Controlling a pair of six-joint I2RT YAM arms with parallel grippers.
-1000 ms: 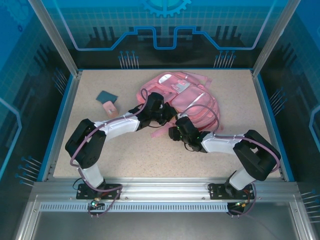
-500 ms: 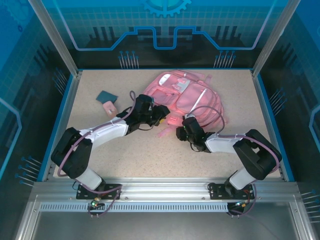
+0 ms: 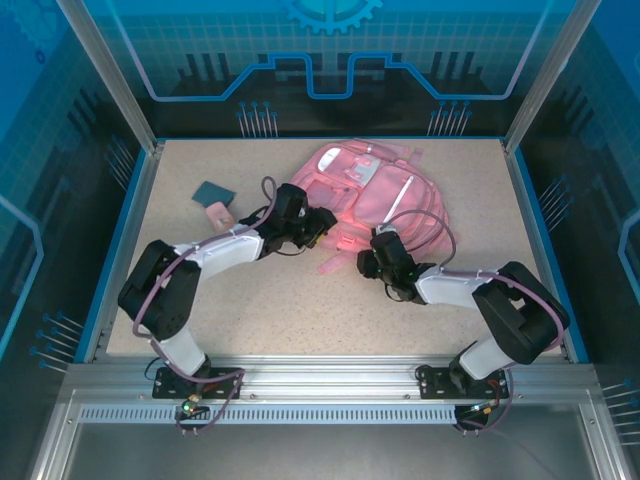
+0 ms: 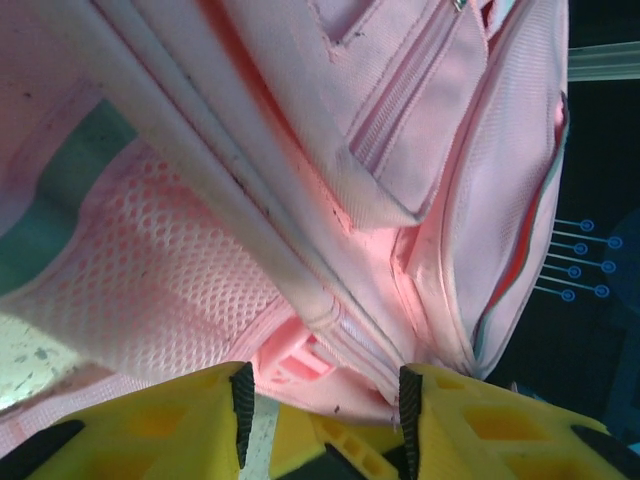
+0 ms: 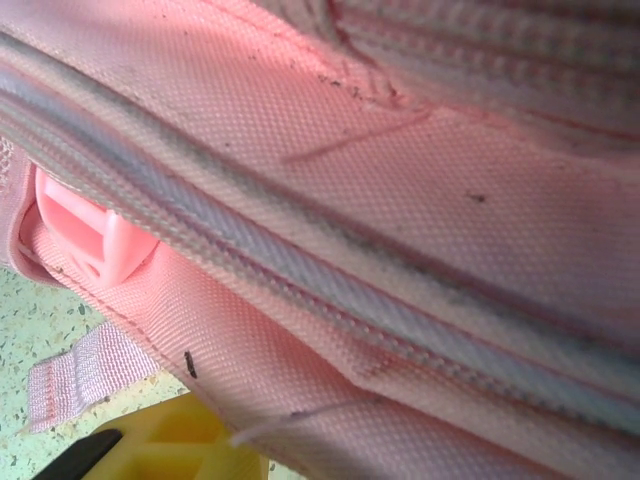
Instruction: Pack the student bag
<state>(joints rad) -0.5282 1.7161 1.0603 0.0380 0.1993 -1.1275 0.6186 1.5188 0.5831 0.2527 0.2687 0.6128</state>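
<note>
Student bag [image 3: 375, 195] lies far-centre on the desk [image 3: 250, 300], long axis far-left to near-right, both arms at its near edge: left jaws parted facing its seam, right jaws against fabric, state unclear.

One student bag [image 3: 372, 190], one dark teal book [image 3: 212, 190], one small pink object [image 3: 216, 213].

I see my left gripper [image 4: 320, 410], shut a second ago over the student bag's [image 3: 385, 195] near edge, now backed off leftward with jaws apart, and my right gripper [image 3: 363, 258] has crept up and right against that edge.
</note>
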